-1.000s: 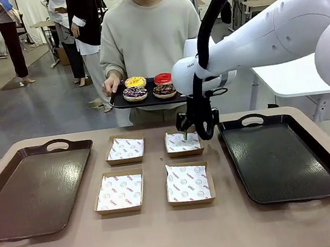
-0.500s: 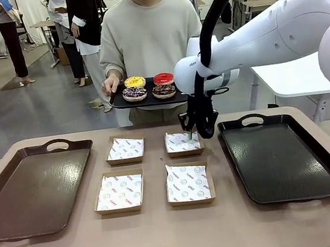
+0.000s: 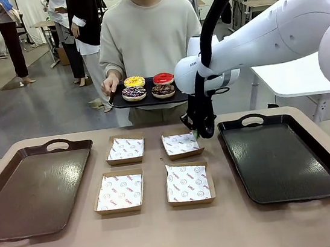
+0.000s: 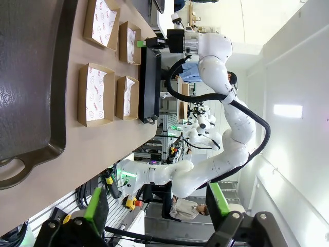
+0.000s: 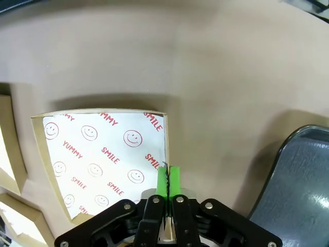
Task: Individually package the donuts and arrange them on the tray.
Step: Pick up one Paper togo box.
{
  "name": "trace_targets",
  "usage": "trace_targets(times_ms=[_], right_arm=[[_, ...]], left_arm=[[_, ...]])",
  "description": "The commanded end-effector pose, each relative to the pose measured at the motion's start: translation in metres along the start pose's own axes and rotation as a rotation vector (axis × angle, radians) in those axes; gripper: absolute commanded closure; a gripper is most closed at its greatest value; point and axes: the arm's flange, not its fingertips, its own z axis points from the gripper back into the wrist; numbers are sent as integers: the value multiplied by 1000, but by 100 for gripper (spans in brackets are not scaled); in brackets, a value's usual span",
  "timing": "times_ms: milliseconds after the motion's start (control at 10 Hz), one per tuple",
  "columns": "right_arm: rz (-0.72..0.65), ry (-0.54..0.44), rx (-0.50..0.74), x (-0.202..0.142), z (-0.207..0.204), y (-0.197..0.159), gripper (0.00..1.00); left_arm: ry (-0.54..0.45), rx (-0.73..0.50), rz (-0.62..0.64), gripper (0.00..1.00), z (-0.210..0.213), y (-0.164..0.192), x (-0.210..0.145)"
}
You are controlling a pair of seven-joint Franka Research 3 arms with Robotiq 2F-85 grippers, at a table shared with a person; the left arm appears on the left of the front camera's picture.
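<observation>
Right end effector [image 5: 168, 181] clamps the paper-lined box [image 5: 103, 154] wall, the held edge hidden between its pads; the box sits more skewed than before; left end effector [image 4: 158, 200] stands apart.

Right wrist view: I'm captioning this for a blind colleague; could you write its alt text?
The right gripper is pinched shut on the side wall of a shallow cardboard box lined with white paper printed with red smileys, YUMMY and SMILE. Below is a tan table; a dark tray curves in at lower right.
</observation>
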Motion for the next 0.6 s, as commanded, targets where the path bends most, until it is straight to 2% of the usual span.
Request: trace_targets(times_ms=[0,200,300,400,500], right_arm=[[-45,-29,1,-10,0,-5,100],[-98,-34,-6,-15,8,-5,100],[-133,35,29,-27,26,4,100],[-168,53,26,-47,64,16,100],[-136,51,24,-65,100,24,100]], left_arm=[[0,0,1,0,1,0,0],[0,0,1,0,1,0,0],[0,0,1,0,1,0,0],[0,0,1,0,1,0,0],[0,0,1,0,1,0,0]])
